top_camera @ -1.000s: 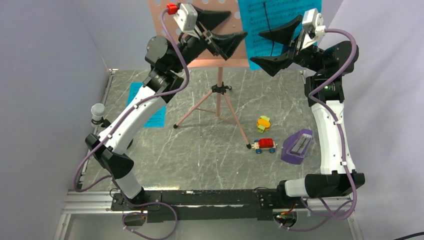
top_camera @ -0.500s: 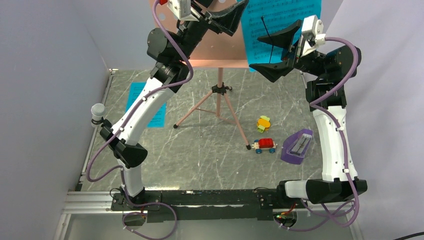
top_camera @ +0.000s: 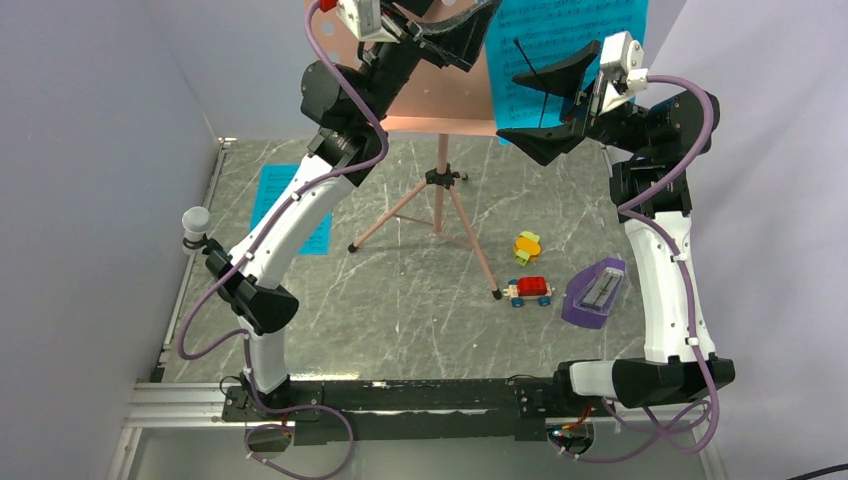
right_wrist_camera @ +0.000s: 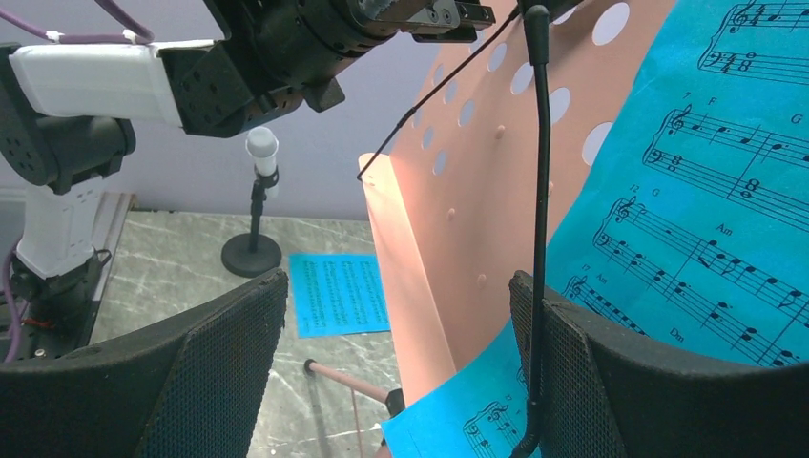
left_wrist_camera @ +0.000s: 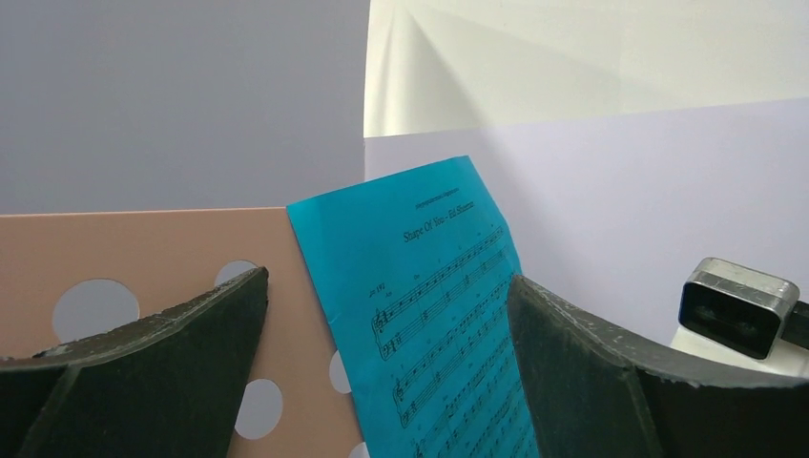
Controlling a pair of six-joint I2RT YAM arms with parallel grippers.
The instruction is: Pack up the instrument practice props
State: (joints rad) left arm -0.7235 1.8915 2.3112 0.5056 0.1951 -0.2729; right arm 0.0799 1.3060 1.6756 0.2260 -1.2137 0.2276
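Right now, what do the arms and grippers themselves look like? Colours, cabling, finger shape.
Left arm and right arm: white link shells, black joints and bases. A purple cable loops loosely along each. Left gripper and right gripper: broad black wedge-shaped fingers with mesh-textured faces, a white camera block at each wrist.

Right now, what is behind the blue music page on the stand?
The pink music stand desk is behind the blue page. Round holes show beside the page; the desk part right behind it is covered.
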